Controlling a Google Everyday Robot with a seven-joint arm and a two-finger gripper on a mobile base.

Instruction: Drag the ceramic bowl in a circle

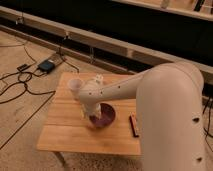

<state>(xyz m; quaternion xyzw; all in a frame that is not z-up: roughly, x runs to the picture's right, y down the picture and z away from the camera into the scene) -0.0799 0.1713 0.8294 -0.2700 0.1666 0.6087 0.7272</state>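
Note:
A dark purple ceramic bowl (105,118) sits on the small wooden table (65,127), right of its middle. My white arm reaches in from the right and bends down over the bowl. My gripper (94,114) points down at the bowl's left rim, mostly hidden behind the wrist. Whether it touches the rim I cannot tell.
A white cup (75,85) stands at the table's back edge, close to the arm. A dark brown bar (133,124) lies to the right of the bowl. A small blue box (47,65) and black cables lie on the carpet at the far left. A dark wall runs behind.

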